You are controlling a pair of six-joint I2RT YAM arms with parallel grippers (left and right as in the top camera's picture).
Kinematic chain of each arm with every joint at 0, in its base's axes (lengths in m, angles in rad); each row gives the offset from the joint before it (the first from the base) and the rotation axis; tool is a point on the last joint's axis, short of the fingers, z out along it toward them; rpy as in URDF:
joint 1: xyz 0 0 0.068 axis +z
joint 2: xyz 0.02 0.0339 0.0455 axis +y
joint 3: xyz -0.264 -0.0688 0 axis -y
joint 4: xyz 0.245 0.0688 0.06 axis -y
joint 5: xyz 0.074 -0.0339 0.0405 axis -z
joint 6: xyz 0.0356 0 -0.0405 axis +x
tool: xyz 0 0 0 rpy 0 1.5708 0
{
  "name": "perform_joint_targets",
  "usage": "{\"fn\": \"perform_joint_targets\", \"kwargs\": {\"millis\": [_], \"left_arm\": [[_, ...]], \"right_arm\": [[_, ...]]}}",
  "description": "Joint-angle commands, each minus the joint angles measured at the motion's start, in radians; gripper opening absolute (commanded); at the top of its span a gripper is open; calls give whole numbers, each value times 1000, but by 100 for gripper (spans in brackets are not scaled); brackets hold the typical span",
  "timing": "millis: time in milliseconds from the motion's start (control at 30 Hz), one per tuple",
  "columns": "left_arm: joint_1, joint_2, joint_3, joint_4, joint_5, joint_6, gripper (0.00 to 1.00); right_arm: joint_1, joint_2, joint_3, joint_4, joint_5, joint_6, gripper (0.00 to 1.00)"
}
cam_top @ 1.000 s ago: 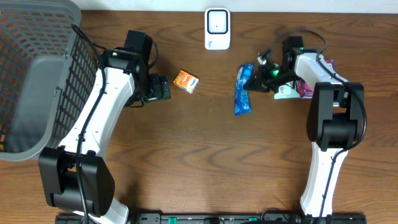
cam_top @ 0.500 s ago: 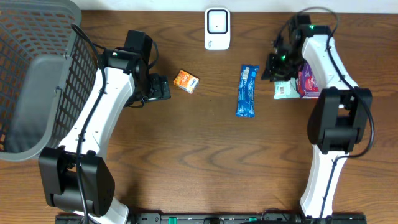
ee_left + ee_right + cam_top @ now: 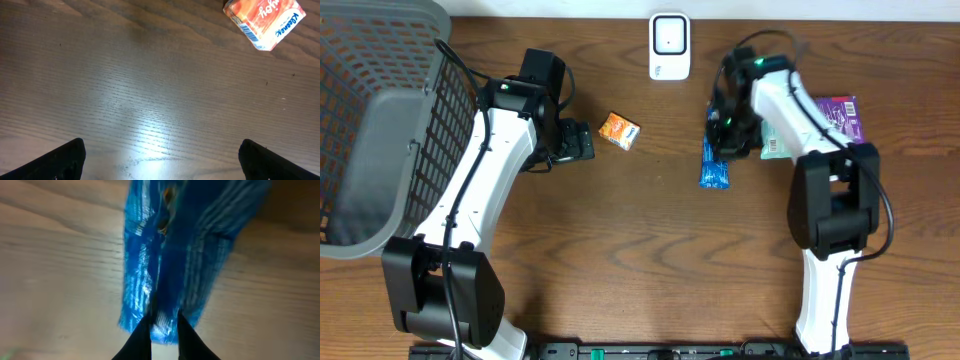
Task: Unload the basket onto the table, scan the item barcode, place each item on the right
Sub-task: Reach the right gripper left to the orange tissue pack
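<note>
Right gripper point(image 3: 164, 330) was narrow, pinching one end of the blue packet point(image 3: 714, 172), right of the table point(image 3: 640, 250) middle; it looked light, soft, slippery, so you needed its sealed end.

Table point(image 3: 640, 260) brown, wood-grained; scanner point(image 3: 669, 45) white with a dark-rimmed face; below-left of the scanner, pack point(image 3: 619, 131) orange with a white band; below-right, wrapper point(image 3: 713, 172) glossy blue, faintly striped; farther right, packet point(image 3: 840, 115) purple; far left, basket point(image 3: 370, 150) grey mesh.
</note>
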Motion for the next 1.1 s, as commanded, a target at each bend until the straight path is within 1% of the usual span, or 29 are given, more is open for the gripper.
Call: {"fn": "perform_joint_targets", "kwargs": {"millis": [0, 100, 200, 333, 400, 500, 600, 700, 800, 900, 933, 967, 1000, 1067], "left_arm": [[1, -5, -2, -2, -13, 13, 98], [1, -5, -2, -3, -13, 13, 98], [1, -5, -2, -2, -13, 13, 98], [1, -5, -2, -2, -13, 13, 98], [1, -5, -3, -2, -13, 13, 98], [1, -5, -3, -2, -13, 13, 98], [1, -5, -3, -2, -13, 13, 98], [1, -5, -2, -2, -13, 13, 98], [1, -5, -2, -3, -13, 13, 98], [1, -5, -3, -2, -13, 13, 98], [1, -5, -3, -2, -13, 13, 98], [1, -5, -2, -2, -13, 13, 98], [1, -5, -2, -3, -13, 13, 98], [1, -5, -2, -3, -13, 13, 98]], "right_arm": [[10, -3, -83, 60, 59, 40, 14], [10, -3, -130, 149, 77, 74, 18], [2, -3, -136, 223, 143, 132, 19], [-23, -4, -108, 299, 168, 142, 19], [-32, -4, -78, 289, 166, 142, 19], [-34, -4, -22, 254, 170, 134, 22], [-34, -4, 56, 182, 168, 127, 24], [-31, -4, 134, 112, 124, 127, 25], [-16, -4, 194, 80, 31, 127, 25], [6, -4, 211, 113, -103, 127, 31], [18, -4, 211, 145, -155, 127, 35], [27, -3, 209, 174, -186, 127, 43], [39, 0, 204, 210, -205, 127, 48], [70, 3, 202, 282, -204, 123, 50]]}}
